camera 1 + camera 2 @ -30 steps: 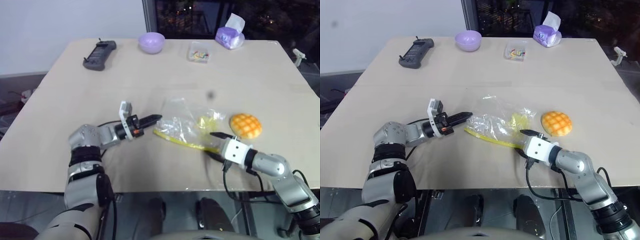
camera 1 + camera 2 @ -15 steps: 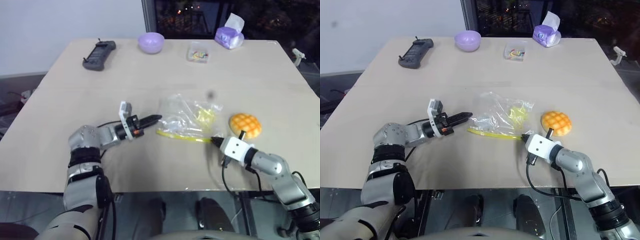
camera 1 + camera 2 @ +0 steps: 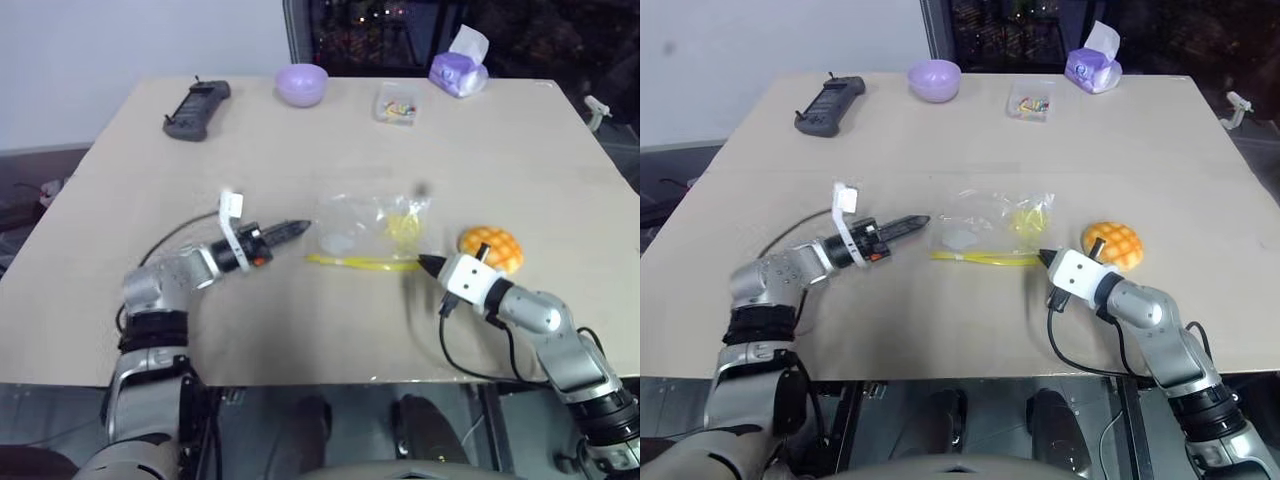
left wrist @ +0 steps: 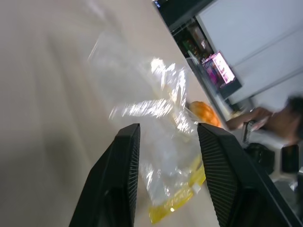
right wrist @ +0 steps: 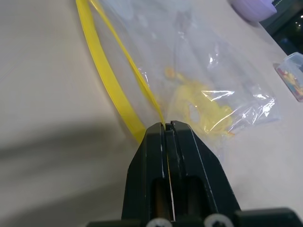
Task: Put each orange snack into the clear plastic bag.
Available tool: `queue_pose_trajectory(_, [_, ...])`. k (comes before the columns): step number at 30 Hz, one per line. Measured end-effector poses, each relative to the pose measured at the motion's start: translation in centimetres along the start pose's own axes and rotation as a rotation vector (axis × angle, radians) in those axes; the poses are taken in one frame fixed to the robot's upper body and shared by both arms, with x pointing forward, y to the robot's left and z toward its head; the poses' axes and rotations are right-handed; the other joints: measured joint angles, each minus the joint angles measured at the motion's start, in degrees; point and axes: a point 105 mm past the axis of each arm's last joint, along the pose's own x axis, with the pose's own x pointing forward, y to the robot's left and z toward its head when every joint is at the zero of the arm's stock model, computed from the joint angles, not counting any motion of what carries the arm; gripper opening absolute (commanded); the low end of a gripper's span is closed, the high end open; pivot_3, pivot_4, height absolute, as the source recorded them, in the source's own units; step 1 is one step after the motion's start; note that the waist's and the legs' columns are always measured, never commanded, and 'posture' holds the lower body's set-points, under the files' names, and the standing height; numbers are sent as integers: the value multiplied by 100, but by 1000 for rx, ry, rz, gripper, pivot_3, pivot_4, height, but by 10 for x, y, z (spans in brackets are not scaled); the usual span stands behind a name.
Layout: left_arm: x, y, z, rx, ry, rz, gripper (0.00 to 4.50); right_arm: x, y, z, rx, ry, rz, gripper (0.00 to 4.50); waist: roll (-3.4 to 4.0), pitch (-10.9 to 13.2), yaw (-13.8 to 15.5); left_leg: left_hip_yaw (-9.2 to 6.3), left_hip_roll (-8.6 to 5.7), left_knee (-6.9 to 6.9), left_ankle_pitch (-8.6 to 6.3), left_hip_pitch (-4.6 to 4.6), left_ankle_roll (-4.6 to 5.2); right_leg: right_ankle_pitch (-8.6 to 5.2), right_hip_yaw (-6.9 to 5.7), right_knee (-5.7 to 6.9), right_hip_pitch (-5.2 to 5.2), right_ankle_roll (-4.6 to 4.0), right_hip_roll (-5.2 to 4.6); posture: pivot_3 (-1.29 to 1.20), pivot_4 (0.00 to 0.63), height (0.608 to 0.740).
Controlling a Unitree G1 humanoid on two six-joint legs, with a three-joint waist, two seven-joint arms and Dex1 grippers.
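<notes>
Crinkly clear plastic zip bag (image 3: 372, 232) with yellow seal strip flat on beige table (image 3: 300, 140), holding pale yellow bits and a whitish round disc. Right gripper (image 5: 168, 126) pinched tight on one end of bag's yellow strip. Left gripper (image 4: 166, 142) just left of bag, fingers parted, gripping nothing. Round domed orange-yellow bun (image 3: 492, 249) with criss-cross top just right of bag, outside it. Far beyond bag: lilac bowl (image 3: 302, 84); small clear box (image 3: 397, 103) with colourful bits.
</notes>
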Motion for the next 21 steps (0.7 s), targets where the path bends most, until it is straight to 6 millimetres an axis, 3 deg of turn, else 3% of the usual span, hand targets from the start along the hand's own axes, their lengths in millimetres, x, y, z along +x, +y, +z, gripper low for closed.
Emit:
queue_pose_trajectory(5, [12,-40,29,320,-14,-118,2067,6,-13,12,-2,-42,5,0,0,0,21,0,-1,-1,-1,-4,1,0,-1,-13,2,1,-1,0,150,740])
queue_pose_trajectory(10, [20,-73,21,603,115,-211,2067,8,-25,17,17,-48,-2,0,1,2,-6,8,-1,-16,-1,-3,1,0,6,-26,0,0,-1,0,150,740])
queue_pose_trajectory(12, [16,-73,7,719,209,-217,2067,8,-29,18,22,-44,-9,0,3,2,-25,17,0,-30,-1,8,1,0,16,-26,-1,-1,0,0,150,740])
queue_pose_trajectory(13, [11,-62,-15,832,324,-201,2067,8,-35,18,38,-35,-18,0,5,4,-22,20,4,-42,-1,11,2,-1,17,-26,-7,-2,2,0,150,740])
queue_pose_trajectory(15, [11,-59,-23,859,345,-203,2067,9,-40,19,51,-35,-26,0,4,6,-2,14,5,-41,-1,4,2,-1,9,-27,-8,-2,3,0,150,740])
queue_pose_trajectory(21, [17,-52,-11,1063,263,-129,2067,11,-53,27,43,-45,-43,0,4,6,35,12,0,-37,-1,0,2,-1,7,-30,-7,-1,-1,0,150,740])
